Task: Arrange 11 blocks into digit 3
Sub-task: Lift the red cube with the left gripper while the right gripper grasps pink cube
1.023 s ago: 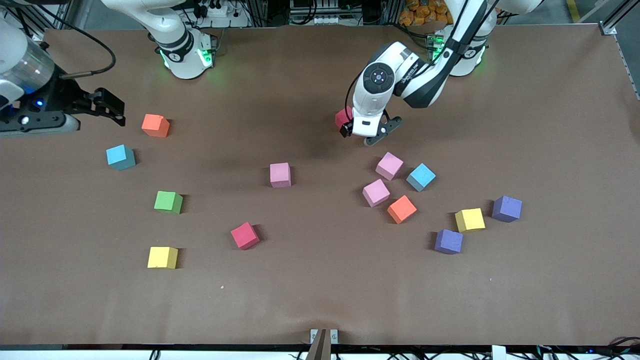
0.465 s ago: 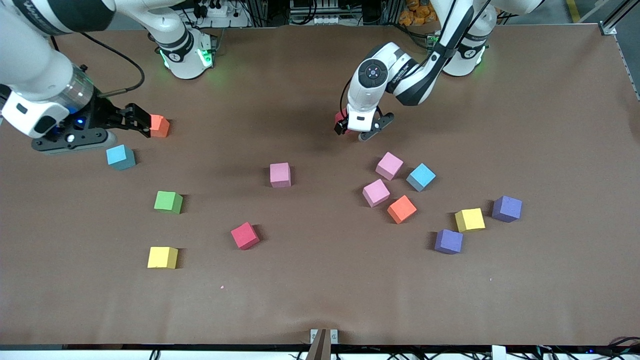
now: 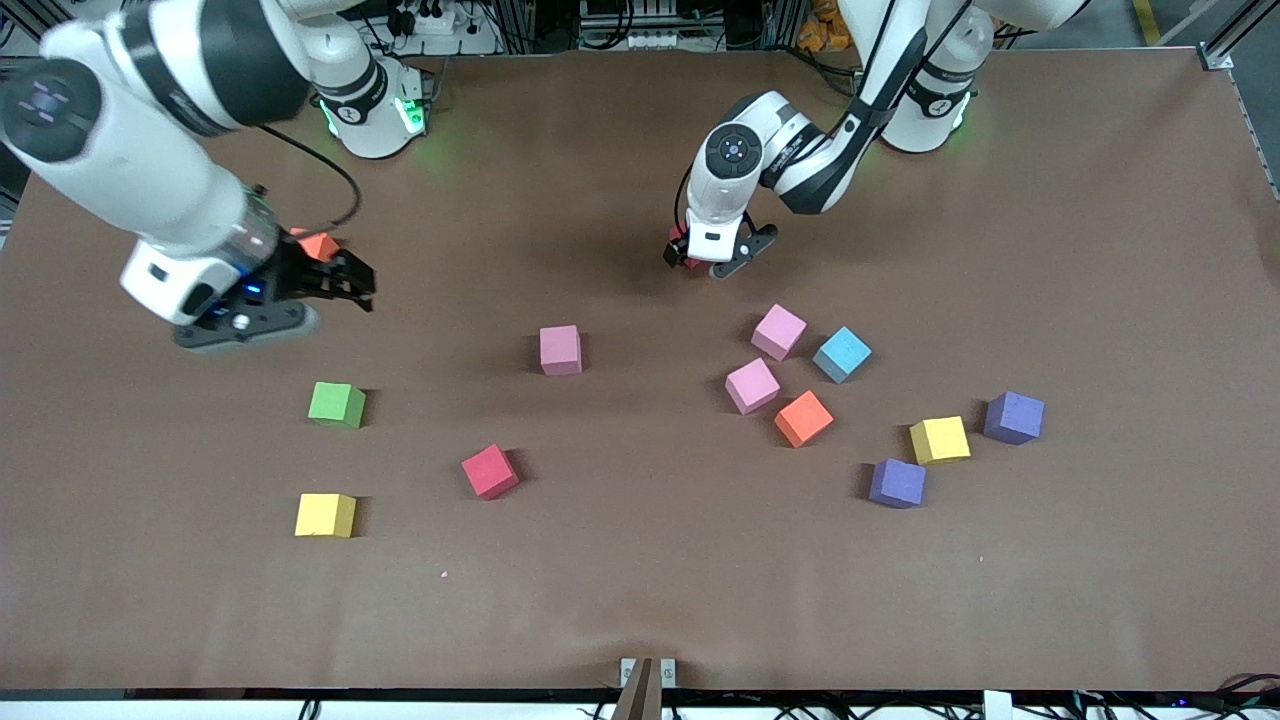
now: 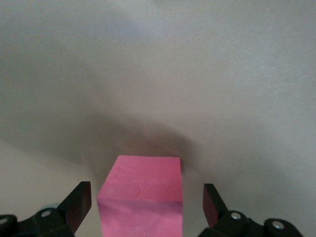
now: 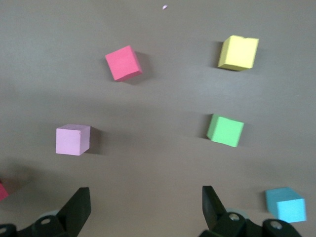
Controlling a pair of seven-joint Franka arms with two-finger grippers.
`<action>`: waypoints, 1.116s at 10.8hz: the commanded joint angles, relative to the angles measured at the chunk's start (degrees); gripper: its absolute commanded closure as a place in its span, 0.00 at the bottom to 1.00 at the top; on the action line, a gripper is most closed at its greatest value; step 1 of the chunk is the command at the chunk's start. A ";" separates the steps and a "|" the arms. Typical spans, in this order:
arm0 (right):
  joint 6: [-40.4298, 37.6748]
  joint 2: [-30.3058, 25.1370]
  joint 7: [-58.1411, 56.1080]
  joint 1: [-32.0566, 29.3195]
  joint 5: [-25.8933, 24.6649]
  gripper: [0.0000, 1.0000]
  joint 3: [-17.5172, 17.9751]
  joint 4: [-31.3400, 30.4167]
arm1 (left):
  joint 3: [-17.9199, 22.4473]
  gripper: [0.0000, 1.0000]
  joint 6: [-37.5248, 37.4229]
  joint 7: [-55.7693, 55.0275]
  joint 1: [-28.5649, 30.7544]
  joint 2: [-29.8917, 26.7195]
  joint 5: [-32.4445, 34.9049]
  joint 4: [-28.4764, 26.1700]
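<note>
The left claw point(image 3: 712, 262) is low over the counter point(image 3: 640, 590), fingers apart on either side of a red block point(image 4: 140, 200), not clamped on it; the other blocks lie scattered and no digit is formed, with a pink block point(image 3: 778, 331) and a light blue block point(image 3: 841, 354) near that claw. The right claw point(image 3: 345, 285) hangs open in the air beside an orange block point(image 3: 318, 244), over the counter above the green block point(image 3: 336, 404) and a yellow block point(image 3: 325, 515).

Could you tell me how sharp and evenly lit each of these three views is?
Front view: sharp, even light, soft shadows beside each block, a darker patch under the left claw. Left wrist view: the red block fills the foreground, slightly soft, with a broad shadow. Right wrist view: mildly blurred, the green block readable.
</note>
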 commanded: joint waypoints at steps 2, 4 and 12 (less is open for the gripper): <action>8.71 0.72 11.67 6.72 1.12 0.00 -0.41 -6.61 | -0.13 0.00 1.07 -0.35 -0.92 -0.20 -1.34 -1.05; 15.21 3.34 17.31 10.68 1.12 0.00 -0.41 -8.99 | -0.21 0.00 1.68 -0.43 -1.45 0.94 -1.08 -0.61; 38.00 11.79 27.71 14.13 1.12 0.00 -0.32 -17.88 | -0.13 1.00 -1.02 14.03 -3.39 2.26 -0.38 6.23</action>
